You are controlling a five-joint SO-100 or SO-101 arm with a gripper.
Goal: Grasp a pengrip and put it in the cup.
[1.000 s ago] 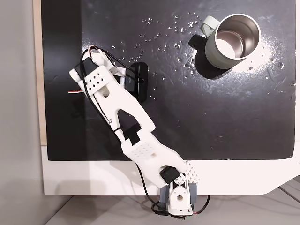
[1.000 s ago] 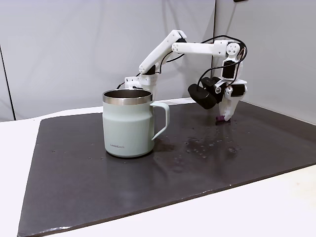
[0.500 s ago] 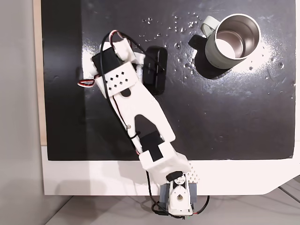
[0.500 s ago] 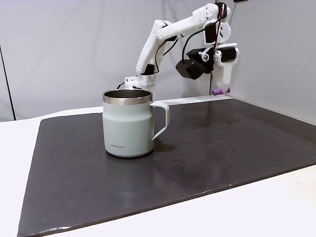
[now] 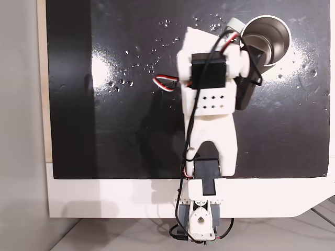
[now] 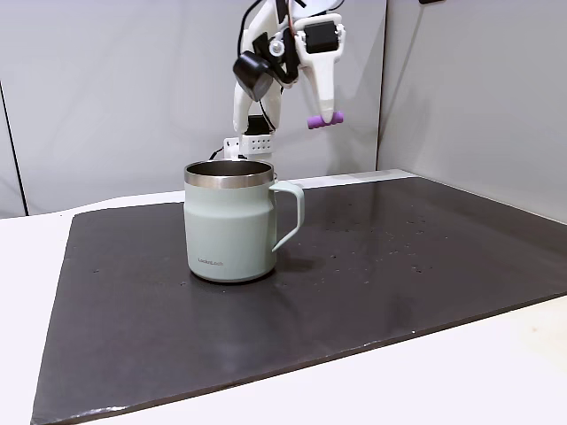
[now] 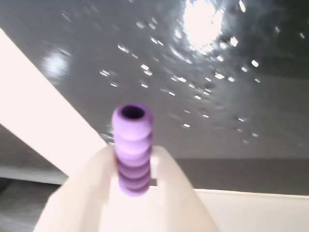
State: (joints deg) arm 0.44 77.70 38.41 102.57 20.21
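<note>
The lilac ribbed pengrip [image 7: 132, 150] sticks out between my white fingers [image 7: 177, 191] in the wrist view, with my gripper [image 7: 133, 162] shut on it. In a fixed view from the side, my gripper [image 6: 328, 113] holds the pengrip [image 6: 322, 120] high in the air, above and to the right of the sage-green cup [image 6: 229, 223]. The cup stands upright on the black mat [image 6: 372, 283]. In a fixed view from above, my arm [image 5: 209, 104] reaches to the cup [image 5: 277, 32] at the top right and covers its left side; the fingers and pengrip are hidden under the arm.
The black mat [image 5: 104, 130] is speckled with small white specks [image 5: 157, 52]. A white table edge [image 5: 104, 198] runs along its near side, where the arm's base [image 5: 198, 222] is mounted. Grey walls [image 6: 106, 88] stand behind the table.
The arm has swung from the left part of the mat across to the cup. The pengrip has gone up from the mat to well above the cup's rim.
</note>
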